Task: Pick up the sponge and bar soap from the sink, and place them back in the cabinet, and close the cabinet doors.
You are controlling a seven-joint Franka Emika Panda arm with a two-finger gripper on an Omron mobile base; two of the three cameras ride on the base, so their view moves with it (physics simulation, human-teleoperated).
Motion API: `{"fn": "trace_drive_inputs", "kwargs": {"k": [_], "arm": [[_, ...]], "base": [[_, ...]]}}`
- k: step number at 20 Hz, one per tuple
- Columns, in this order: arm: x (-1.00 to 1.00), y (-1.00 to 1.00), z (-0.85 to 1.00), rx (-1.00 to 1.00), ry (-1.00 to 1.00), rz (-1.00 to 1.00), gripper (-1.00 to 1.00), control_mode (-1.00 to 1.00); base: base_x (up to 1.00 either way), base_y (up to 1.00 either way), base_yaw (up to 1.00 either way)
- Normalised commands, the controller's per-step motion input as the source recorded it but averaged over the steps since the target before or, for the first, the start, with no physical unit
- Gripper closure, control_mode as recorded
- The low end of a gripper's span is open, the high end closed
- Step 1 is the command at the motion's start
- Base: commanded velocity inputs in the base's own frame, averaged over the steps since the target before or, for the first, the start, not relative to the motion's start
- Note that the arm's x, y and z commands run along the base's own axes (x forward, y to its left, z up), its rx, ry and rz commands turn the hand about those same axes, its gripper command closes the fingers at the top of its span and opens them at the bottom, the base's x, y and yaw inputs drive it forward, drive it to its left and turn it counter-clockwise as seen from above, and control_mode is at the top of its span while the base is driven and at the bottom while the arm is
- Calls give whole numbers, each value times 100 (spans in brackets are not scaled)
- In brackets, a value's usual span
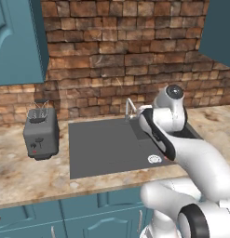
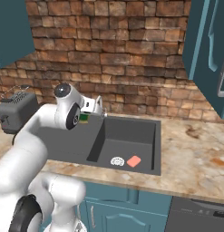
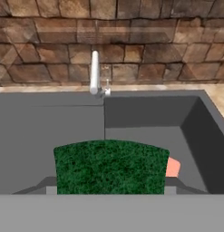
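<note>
- The gripper point(image 2: 86, 118) is clenched on the sponge point(image 3: 111, 166); in the hand view the green top sits between the two finger tips, right at the camera.
- In the right base view the sponge point(image 2: 84, 118) shows as a small green and yellow spot beside the wrist, lifted above the sink point(image 2: 145, 124) and not resting in it.
- I judge the sponge light and soft; it can give under the grip, so a hold across the middle of its sides, as now, seems safe.
- Its green layer looks rough and fibrous, and the front edge is a little curved.
- The soap point(image 2: 133, 161) lies flat on the sink floor, just beside the white round drain point(image 2: 117, 161), near the front wall.
- The soap is a salmon-pink bar with rounded corners. I judge it stiff and perhaps slippery; the fingers should take it across the short sides, coming from above.
- The sink is a dark grey, smooth rectangular basin, set into a beige speckled stone counter point(image 2: 195, 154).
- A thin silver faucet point(image 3: 94, 72) stands at the back rim.
- A grey toaster point(image 1: 40, 132) stands on the counter, well apart from the sink.
- Behind is a rough brick wall point(image 1: 116, 51).
- Above it hang the open teal doors point(image 2: 211, 54) of the cabinet; one has a vertical silver handle point(image 2: 221, 77). The shelf inside I cannot see.
</note>
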Motion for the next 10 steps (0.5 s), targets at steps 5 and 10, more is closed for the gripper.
{"fn": "trace_drive_inputs", "kwargs": {"k": [5,10], "arm": [[-40,0,0,0,-8,0,100,-100],[-56,0,15,0,-9,0,100,-100]], "base": [[0,0,0],[0,0,0]]}}
